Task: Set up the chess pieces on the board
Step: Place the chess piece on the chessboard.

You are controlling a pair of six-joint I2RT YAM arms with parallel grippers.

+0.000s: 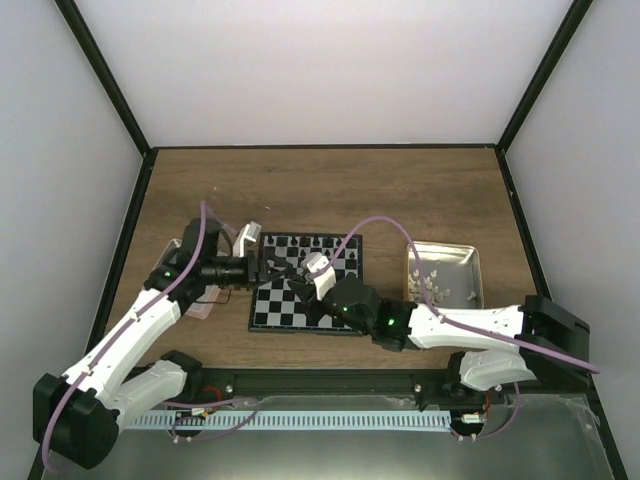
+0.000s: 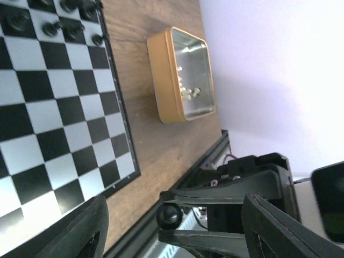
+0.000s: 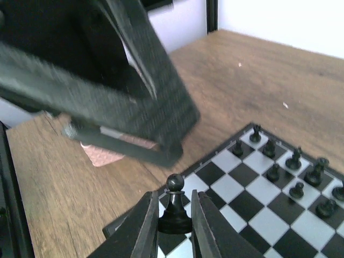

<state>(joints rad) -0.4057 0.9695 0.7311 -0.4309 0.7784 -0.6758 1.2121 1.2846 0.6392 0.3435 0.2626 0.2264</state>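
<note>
The board [image 1: 300,300] lies mid-table, with several black chess pieces [image 1: 315,243] along its far rows; they also show in the right wrist view [image 3: 294,164] and the left wrist view [image 2: 70,27]. My right gripper [image 3: 173,215] is shut on a black pawn [image 3: 173,207] and holds it upright above the board's left edge [image 3: 215,177]. My left gripper [image 2: 174,201] is open. Its fingers [image 2: 80,231] stand wide on either side of the right gripper's tips and the pawn [image 2: 171,215]. In the top view the two grippers meet over the board's left part, left [image 1: 270,270] and right [image 1: 300,275].
A tan tray [image 1: 470,262] with several cream-white pieces [image 1: 432,285] stands right of the board; it also shows in the left wrist view [image 2: 161,75]. A pink tray [image 3: 105,156] lies left of the board, mostly under the left arm [image 1: 150,320]. Dark frame posts border the table.
</note>
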